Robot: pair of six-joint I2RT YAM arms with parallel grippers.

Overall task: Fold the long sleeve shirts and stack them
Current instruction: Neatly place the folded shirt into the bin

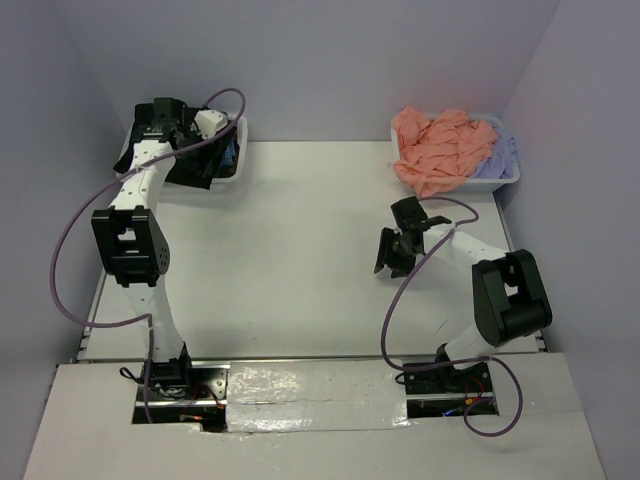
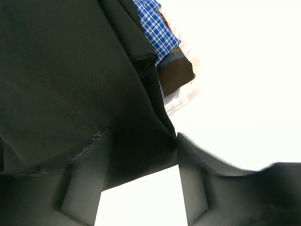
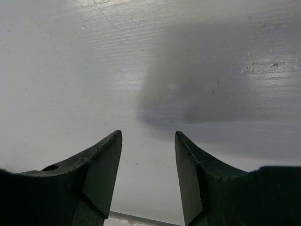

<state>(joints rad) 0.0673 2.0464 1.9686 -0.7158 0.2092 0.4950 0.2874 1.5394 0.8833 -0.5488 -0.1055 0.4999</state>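
Note:
The black long sleeve shirt (image 1: pixel 190 168) lies in the white bin (image 1: pixel 240 128) at the far left and hangs over its rim. My left gripper (image 1: pixel 212 150) is above that bin. In the left wrist view the black cloth (image 2: pixel 61 80) fills the left side and bunches between the fingers of the left gripper (image 2: pixel 141 141), whose jaws still stand apart. A blue-checked shirt (image 2: pixel 155 26) lies beside it. My right gripper (image 1: pixel 392 262) hovers over bare table, and the right wrist view shows the right gripper (image 3: pixel 148 136) open and holding nothing.
A second white bin (image 1: pixel 512 178) at the far right holds a crumpled salmon-pink shirt (image 1: pixel 440 148) and a pale lavender one (image 1: pixel 500 160). A brown cloth edge (image 2: pixel 176 70) shows under the checked shirt. Grey walls close in both sides.

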